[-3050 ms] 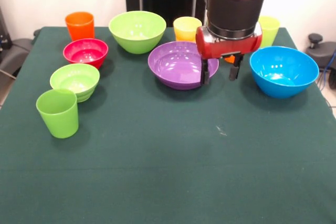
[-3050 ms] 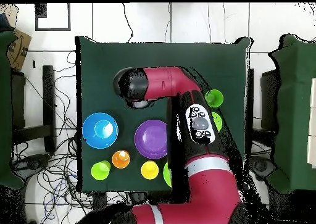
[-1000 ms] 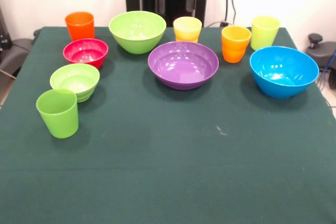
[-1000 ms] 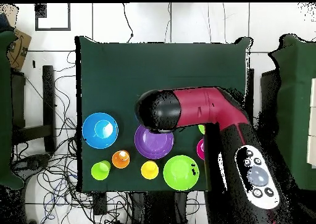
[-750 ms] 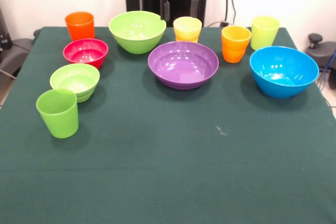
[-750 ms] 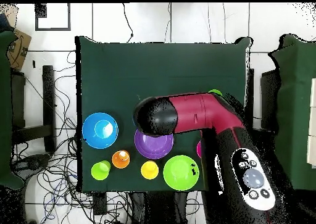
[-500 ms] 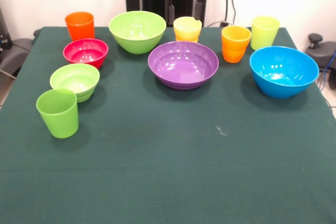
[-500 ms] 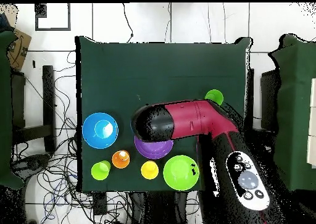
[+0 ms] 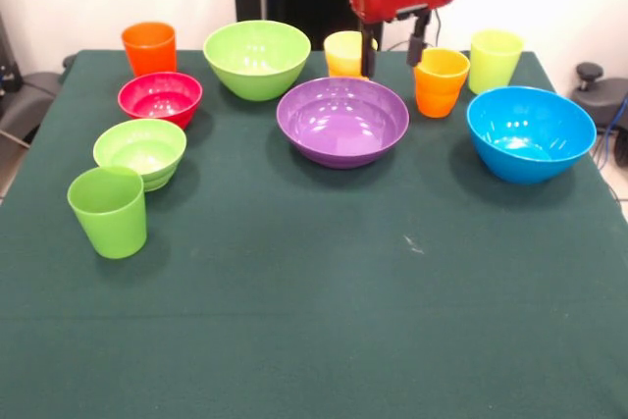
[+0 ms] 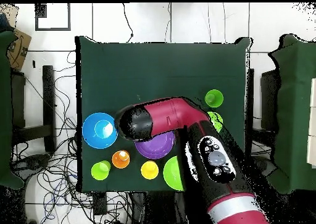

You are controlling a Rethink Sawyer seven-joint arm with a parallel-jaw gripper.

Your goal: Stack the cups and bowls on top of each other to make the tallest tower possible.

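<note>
While the gripper [image 9: 392,54] hangs top centre with fingers spread and empty, its tips hang high over the gap between purple bowl and blue bowl. Purple bowl [image 9: 341,121] sits just below (nothing stacked); blue bowl [image 9: 530,131] at right.

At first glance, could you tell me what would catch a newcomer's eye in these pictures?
Most striking is the red gripper hanging open high over mid-table, between the purple bowl and the blue bowl. Below it sits the wide purple bowl, mid-table, with the large blue bowl to its right. Nothing is stacked yet.
</note>
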